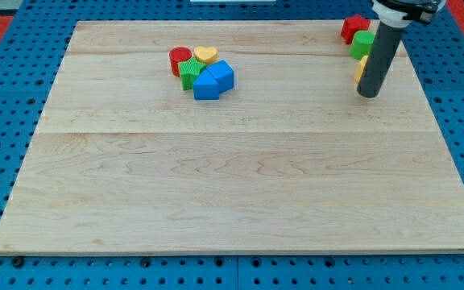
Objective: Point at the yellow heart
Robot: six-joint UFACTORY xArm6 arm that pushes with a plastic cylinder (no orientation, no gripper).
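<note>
My tip (368,94) rests on the wooden board (240,193) at the view's upper right, holding nothing — a bare rod just beside a red block (351,27), a green block (362,43) and a partly hidden yellow block (361,69). The yellow heart (205,55) sits well apart to the view's left, packed against a red cylinder (180,58), a green block (190,72) and two blue blocks (213,80) — so it is not yet pointed at.

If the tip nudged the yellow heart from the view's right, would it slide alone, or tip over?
Probably not alone: the yellow heart sits against the red cylinder and green block, so they would likely move together. It looks low and flat, so tipping seems unlikely. The smooth wooden board suggests easy sliding. My tip is far to its right.
</note>
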